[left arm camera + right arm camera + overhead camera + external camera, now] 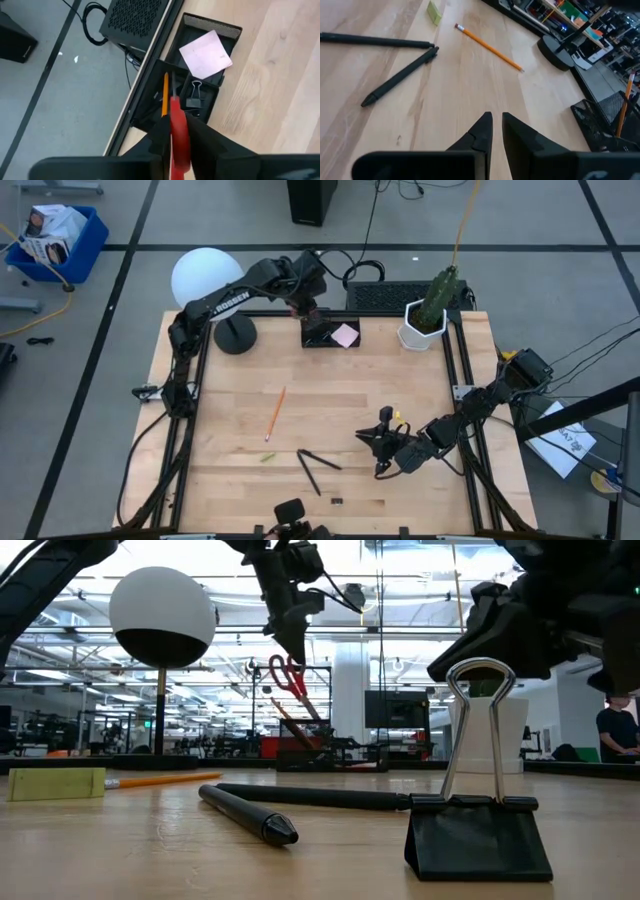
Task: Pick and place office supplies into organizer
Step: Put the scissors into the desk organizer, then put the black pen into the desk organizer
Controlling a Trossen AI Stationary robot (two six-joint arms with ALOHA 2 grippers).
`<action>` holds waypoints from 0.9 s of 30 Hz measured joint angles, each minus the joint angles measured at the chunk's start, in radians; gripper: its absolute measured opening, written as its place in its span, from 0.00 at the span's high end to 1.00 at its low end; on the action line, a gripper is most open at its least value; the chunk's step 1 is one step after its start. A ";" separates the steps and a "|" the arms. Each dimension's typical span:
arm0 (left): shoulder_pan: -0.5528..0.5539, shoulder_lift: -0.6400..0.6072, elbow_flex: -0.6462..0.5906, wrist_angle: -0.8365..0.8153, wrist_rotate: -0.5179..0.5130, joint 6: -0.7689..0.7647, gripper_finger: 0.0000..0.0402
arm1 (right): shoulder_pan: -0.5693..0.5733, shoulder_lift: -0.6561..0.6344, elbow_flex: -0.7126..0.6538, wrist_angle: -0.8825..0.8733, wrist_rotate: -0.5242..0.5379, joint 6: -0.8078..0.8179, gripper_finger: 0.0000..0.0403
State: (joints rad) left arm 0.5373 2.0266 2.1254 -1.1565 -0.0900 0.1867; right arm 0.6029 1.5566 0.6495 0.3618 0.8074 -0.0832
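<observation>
The black organizer [322,337] sits at the table's far edge, holding a pink sticky pad [205,50], a pencil [164,95] and a black clip [194,95]. My left gripper [308,305] hovers over its left compartment, shut on the red-handled scissors [288,675], whose blades point down toward the tray. One orange pencil [276,412], two black pens [315,465], a small green piece [267,457] and a binder clip [337,501] lie on the table. My right gripper [372,440] hangs shut and empty above the near right part, right of the pens. My left gripper pinches the scissors by the red handle end [178,131] between its two fingers, coming from above and pointing down. The scissors hang tilted below the fingers, handles up [283,670], blades down above the organizer [300,725]. The tips are still above the tray.
A lamp with a white globe [205,275] and round black base [235,335] stands left of the organizer. A white pot with a cactus [425,320] stands to its right. Black frame rails [458,370] run along both table sides. Bare wood lies mid-table.
</observation>
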 joint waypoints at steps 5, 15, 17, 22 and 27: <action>-0.001 0.000 0.000 0.026 -0.015 0.010 0.74 | 0.000 0.000 0.000 0.015 0.000 -0.014 0.92; -0.043 -0.006 0.000 0.024 0.003 -0.148 0.64 | 0.000 0.000 0.000 0.015 0.000 -0.009 0.92; -0.061 -0.018 0.000 0.015 -0.006 -0.217 0.64 | 0.000 0.000 0.000 0.015 -0.006 0.004 0.92; -0.127 -0.062 -0.007 -0.053 -0.046 -0.405 0.63 | -0.001 0.000 0.000 0.023 -0.124 0.086 0.92; -0.252 -0.107 -0.052 -0.037 -0.085 -0.426 0.63 | -0.001 0.000 0.000 0.062 -0.221 0.176 0.87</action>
State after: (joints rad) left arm 0.2853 1.9195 2.0730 -1.1931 -0.1754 -0.2389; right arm 0.6018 1.5566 0.6495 0.4233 0.5868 0.0928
